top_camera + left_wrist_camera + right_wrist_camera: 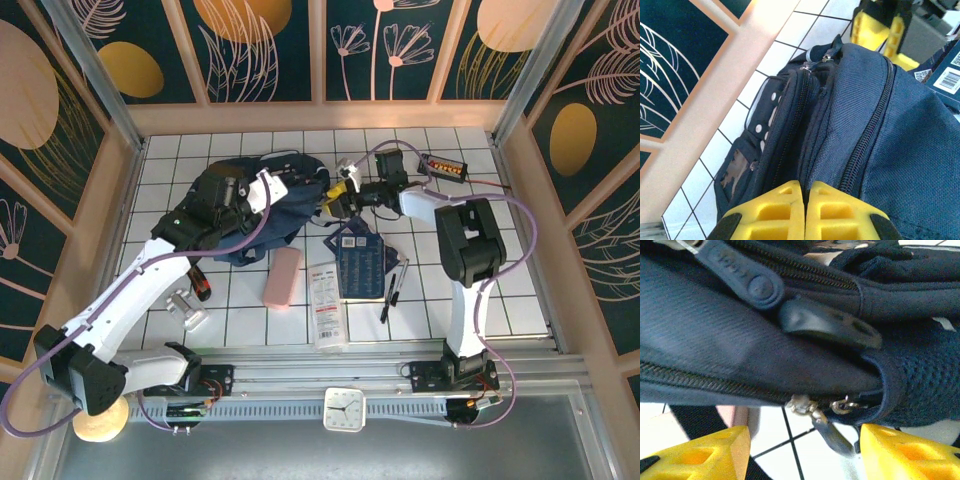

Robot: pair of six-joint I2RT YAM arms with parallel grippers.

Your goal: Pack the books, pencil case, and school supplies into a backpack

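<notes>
Left gripper (805,195) pressed together at the backpack (910,140), the spread right gripper (802,440) should pinch the zipper pull (832,434) squarely

Tiled tabletop (520,290) — floral wall panels (265,50)

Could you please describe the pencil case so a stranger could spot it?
On the tiled table find the navy backpack. Below it in the top view lies the pencil case, left of a white booklet; it alone is pink and rounded.
</notes>
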